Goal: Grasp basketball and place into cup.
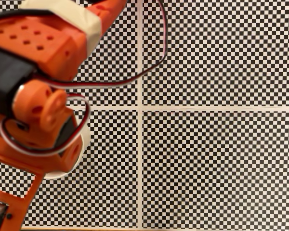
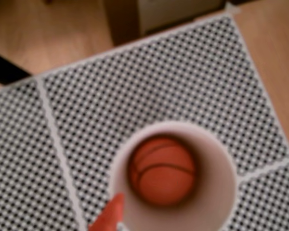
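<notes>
While it rests at the bottom of the cup, the basketball shows in the wrist view as a dark-orange sphere with black seam lines, ringed on all sides by the cup's cream-white inner wall. Cup: upright, round rim facing the camera, standing on the checkered mat, near a pale seam between mat panels. Gripper: one orange fingertip enters the wrist view from the bottom edge, overlapping the cup's lower left rim; whether the jaws are spread or closed cannot be told, and the ball is not between them. Fixed view: the orange arm with black motor housing and red, white and black cables covers the left side, with a curved sliver of the cup's white rim showing beneath it. Surroundings: black-and-white checkered mat panels, wooden floor beyond the mat edge in the wrist view.
</notes>
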Controlling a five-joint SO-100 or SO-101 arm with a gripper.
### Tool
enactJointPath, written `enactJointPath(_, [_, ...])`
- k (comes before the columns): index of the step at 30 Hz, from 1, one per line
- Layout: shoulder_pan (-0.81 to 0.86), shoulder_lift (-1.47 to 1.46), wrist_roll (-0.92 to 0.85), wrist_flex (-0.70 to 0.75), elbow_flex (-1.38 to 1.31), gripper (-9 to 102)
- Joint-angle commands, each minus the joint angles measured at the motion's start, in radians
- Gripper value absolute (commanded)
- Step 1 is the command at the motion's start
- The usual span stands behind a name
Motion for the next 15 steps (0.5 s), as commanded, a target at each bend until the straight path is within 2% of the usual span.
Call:
enactJointPath(1, [-0.002,0.005,0.014,0.003,-0.054,46])
enactJointPath(5, [0.000,0.009,0.046,0.003,-0.064,41])
enactJointPath(12, [0.014,0.038,0.072,0.003,-0.110,3])
enactJointPath(15, [-0.003,0.071,0.100,0.003,-0.123,0])
